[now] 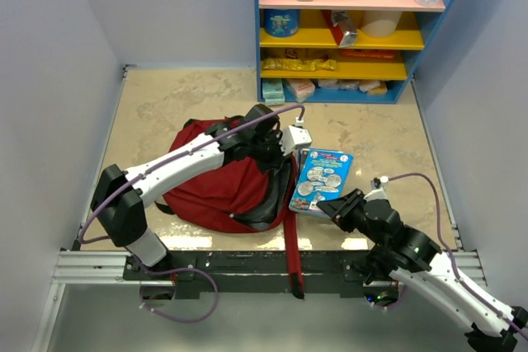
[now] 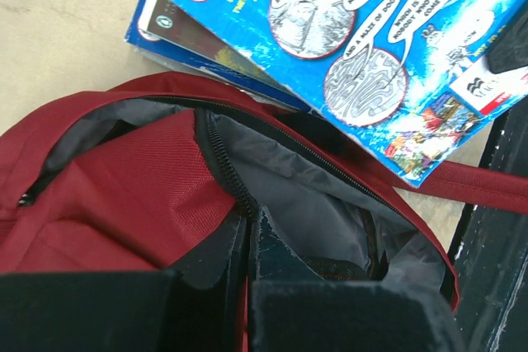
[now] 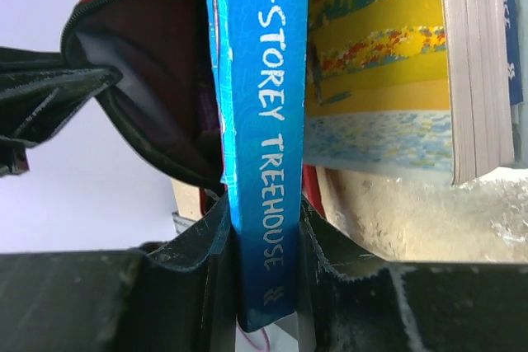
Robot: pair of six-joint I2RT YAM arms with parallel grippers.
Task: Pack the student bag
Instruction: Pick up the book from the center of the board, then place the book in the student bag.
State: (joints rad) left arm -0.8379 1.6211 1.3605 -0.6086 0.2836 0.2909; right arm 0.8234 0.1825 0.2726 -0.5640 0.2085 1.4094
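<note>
Right gripper [image 3: 264, 228] clamps blue book [image 3: 260, 105] by its spine near the front edge. Left gripper [image 2: 247, 241] pinches student bag [image 1: 210, 191] opening rim, centre-left. Bag looks soft, floppy and light, so grip the zipper edge.

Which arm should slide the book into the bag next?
Right. The right gripper clamps the blue book by its spine, next to the open bag. The left gripper is busy pinching the bag's rim, holding it open.
</note>
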